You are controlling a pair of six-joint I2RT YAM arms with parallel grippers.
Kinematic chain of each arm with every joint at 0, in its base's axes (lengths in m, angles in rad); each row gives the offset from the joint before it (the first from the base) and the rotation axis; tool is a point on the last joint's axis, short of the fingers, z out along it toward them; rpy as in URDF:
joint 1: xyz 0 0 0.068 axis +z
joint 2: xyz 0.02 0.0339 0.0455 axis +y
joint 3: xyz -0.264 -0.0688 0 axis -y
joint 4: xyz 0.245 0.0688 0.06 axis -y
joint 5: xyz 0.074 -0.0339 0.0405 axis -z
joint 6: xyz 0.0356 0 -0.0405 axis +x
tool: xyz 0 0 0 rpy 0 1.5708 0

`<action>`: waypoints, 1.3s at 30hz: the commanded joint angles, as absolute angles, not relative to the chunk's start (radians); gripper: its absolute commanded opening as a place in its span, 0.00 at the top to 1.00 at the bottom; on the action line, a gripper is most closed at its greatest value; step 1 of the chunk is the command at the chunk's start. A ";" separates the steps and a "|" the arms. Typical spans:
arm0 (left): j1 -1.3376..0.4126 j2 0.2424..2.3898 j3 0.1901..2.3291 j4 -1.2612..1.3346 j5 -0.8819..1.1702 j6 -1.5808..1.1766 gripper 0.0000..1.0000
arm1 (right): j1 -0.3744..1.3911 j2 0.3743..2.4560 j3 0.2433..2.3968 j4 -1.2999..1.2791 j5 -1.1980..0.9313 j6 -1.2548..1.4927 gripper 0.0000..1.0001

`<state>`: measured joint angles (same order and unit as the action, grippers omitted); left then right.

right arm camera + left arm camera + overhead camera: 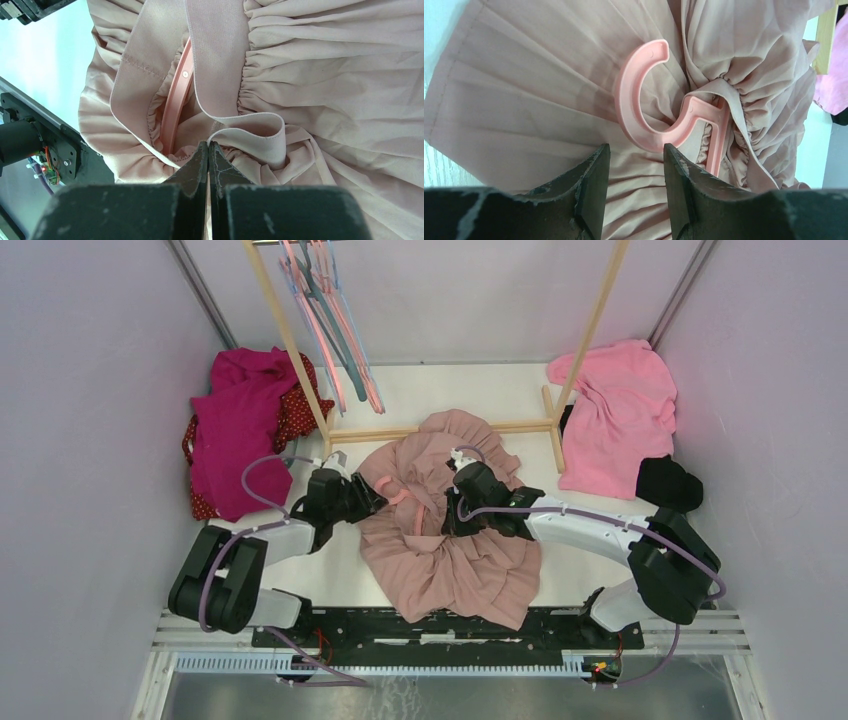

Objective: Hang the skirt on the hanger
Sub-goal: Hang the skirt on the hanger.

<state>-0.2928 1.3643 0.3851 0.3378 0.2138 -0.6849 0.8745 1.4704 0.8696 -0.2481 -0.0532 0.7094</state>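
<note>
hanger (629, 100) on skirt (450, 560), rack (375, 434) behind skirt

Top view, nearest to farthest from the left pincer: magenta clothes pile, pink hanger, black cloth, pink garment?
1. pink hanger, on the skirt beside the left pincer
2. magenta clothes pile, back left
3. pink garment, back right
4. black cloth, far right

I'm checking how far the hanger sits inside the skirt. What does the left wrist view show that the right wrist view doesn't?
Left wrist only: the hook of the hanger lying bare on the pleats, with the open left tool just short of it. Right wrist only: the elastic waistband with the hanger's shoulder under it, and the right tool shut on a waistband fold. Both: the pink skirt and the hanger.
</note>
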 commanded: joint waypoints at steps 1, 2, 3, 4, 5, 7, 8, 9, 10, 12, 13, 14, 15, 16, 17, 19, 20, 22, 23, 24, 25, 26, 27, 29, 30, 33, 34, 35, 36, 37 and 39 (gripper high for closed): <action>-0.286 1.394 0.399 0.463 0.201 -0.721 0.50 | 0.870 1.472 0.917 -0.221 -0.058 0.696 0.99; -0.285 1.400 0.402 0.472 0.201 -0.722 0.50 | 0.870 1.473 0.919 -0.225 -0.057 0.694 0.99; -0.285 1.409 0.408 0.480 0.206 -0.722 0.50 | 0.869 1.475 0.920 -0.227 -0.055 0.692 0.99; -0.285 1.421 0.415 0.485 0.208 -0.722 0.50 | 0.870 1.477 0.923 -0.227 -0.056 0.691 0.99; -0.285 1.431 0.419 0.494 0.213 -0.726 0.50 | 0.870 1.480 0.926 -0.228 -0.057 0.690 0.99; -0.283 1.450 0.421 0.514 0.220 -0.734 0.50 | 0.869 1.486 0.930 -0.226 -0.059 0.688 0.99; -0.282 1.456 0.423 0.524 0.225 -0.737 0.50 | 0.868 1.488 0.931 -0.225 -0.061 0.687 0.99; -0.281 1.461 0.423 0.536 0.231 -0.744 0.50 | 0.868 1.490 0.932 -0.224 -0.061 0.687 0.99; -0.279 1.465 0.424 0.545 0.235 -0.749 0.50 | 0.868 1.493 0.932 -0.224 -0.061 0.686 0.99; -0.277 1.470 0.427 0.555 0.244 -0.756 0.50 | 0.868 1.495 0.934 -0.223 -0.064 0.683 0.99; -0.275 1.470 0.428 0.558 0.245 -0.760 0.50 | 0.868 1.497 0.935 -0.225 -0.063 0.682 0.99; -0.273 1.468 0.430 0.558 0.246 -0.762 0.51 | 0.868 1.498 0.937 -0.225 -0.063 0.679 0.99; -0.272 1.468 0.432 0.558 0.247 -0.762 0.53 | 0.868 1.498 0.937 -0.225 -0.065 0.678 0.99; -0.271 1.467 0.434 0.558 0.246 -0.762 0.57 | 0.868 1.500 0.939 -0.226 -0.066 0.677 0.99; -0.270 1.468 0.438 0.555 0.244 -0.762 0.62 | 0.868 1.501 0.941 -0.228 -0.066 0.676 0.99; -0.266 1.473 0.445 0.552 0.240 -0.762 0.72 | 0.867 1.504 0.945 -0.229 -0.070 0.673 0.99; -0.265 1.476 0.450 0.549 0.239 -0.762 0.75 | 0.868 1.504 0.948 -0.230 -0.070 0.671 0.99; -0.264 1.476 0.454 0.547 0.238 -0.758 0.80 | 0.868 1.504 0.951 -0.233 -0.071 0.669 0.99; -0.264 1.473 0.455 0.543 0.236 -0.757 0.82 | 0.868 1.504 0.952 -0.233 -0.072 0.668 0.99; -0.264 1.468 0.457 0.538 0.232 -0.755 0.83 | 0.868 1.504 0.954 -0.236 -0.070 0.666 0.99; -0.264 1.461 0.457 0.532 0.229 -0.753 0.85 | 0.868 1.503 0.954 -0.239 -0.069 0.664 0.99; -0.265 1.453 0.457 0.526 0.227 -0.753 0.87 | 0.868 1.501 0.954 -0.239 -0.069 0.664 0.99; -0.264 1.440 0.458 0.519 0.227 -0.753 0.87 | 0.868 1.500 0.955 -0.242 -0.069 0.663 0.99; -0.263 1.412 0.457 0.509 0.235 -0.759 0.89 | 0.868 1.498 0.962 -0.251 -0.068 0.660 0.99; -0.264 1.393 0.456 0.502 0.239 -0.763 0.91 | 0.868 1.496 0.967 -0.255 -0.069 0.657 0.99; -0.267 1.309 0.454 0.472 0.255 -0.780 0.97 | 0.868 1.488 0.998 -0.292 -0.063 0.651 0.99; -0.269 1.280 0.454 0.458 0.261 -0.787 0.97 | 0.868 1.485 1.011 -0.302 -0.061 0.650 0.99; -0.273 1.248 0.459 0.437 0.264 -0.794 0.97 | 0.868 1.483 1.025 -0.313 -0.058 0.648 0.99; -0.279 1.216 0.467 0.407 0.261 -0.796 0.97 | 0.868 1.483 1.040 -0.323 -0.056 0.646 0.99; -0.288 1.180 0.475 0.376 0.256 -0.797 0.97 | 0.868 1.485 1.058 -0.333 -0.053 0.644 0.99; -0.309 1.116 0.500 0.304 0.239 -0.793 0.97 | 0.868 1.491 1.094 -0.352 -0.048 0.642 0.99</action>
